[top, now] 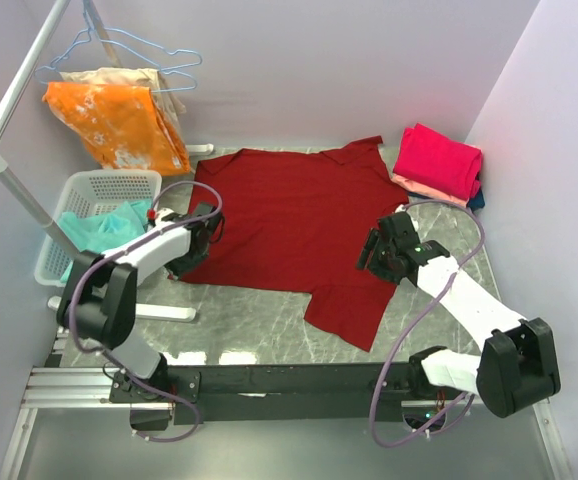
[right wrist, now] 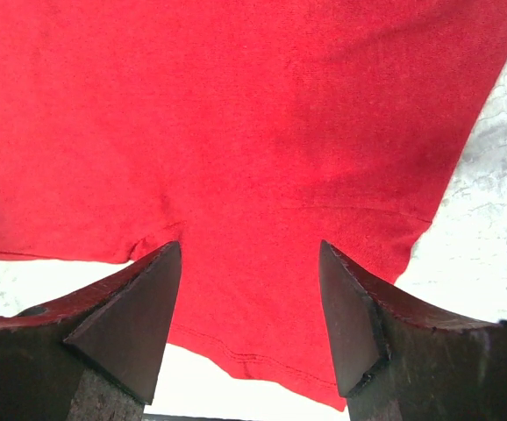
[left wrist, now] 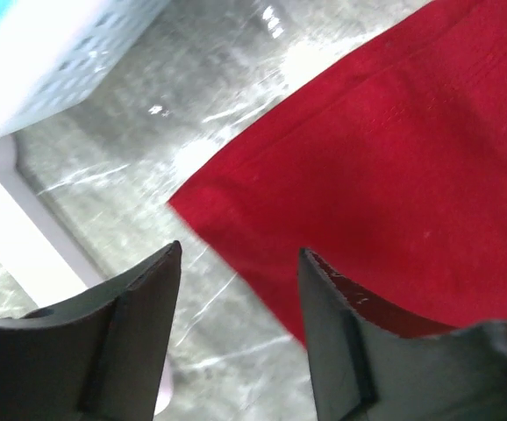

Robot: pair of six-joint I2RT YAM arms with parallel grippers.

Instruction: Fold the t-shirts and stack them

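Grey marble-patterned bench (top: 259, 320), walled on three sides.

Dark red short-sleeved cloth t-shirt (top: 294, 225) lies spread flat at mid-bench. One sleeve reaches toward the far right corner, the other toward the near edge.

Left gripper (top: 199, 240) is at the shirt's left edge, low over the bench. Left wrist view: left gripper (left wrist: 236, 259) unclenched, jaws apart, nothing pinched. A corner of the shirt (left wrist: 394, 175) lies below the gap. The right-hand finger overlaps the cloth; contact cannot be told.

Right gripper (top: 374, 255) is over the shirt's right side, by the near sleeve. Right wrist view: right gripper (right wrist: 249, 254) released, jaws apart above the cloth (right wrist: 236, 114), sleeve hem just beneath.

Far right corner holds a folded stack: bright pink t-shirt (top: 437, 158) on top, peach t-shirt (top: 424, 190) under it, dark blue t-shirt (top: 477, 198) showing at the bottom.

Left edge: white slotted plastic basket (top: 104, 185) holding crumpled teal cloth (top: 94, 228).

Far left corner: orange mottled cloth (top: 119, 125) draped on wire hangers (top: 159, 55), hung from a white pole rack (top: 14, 165).
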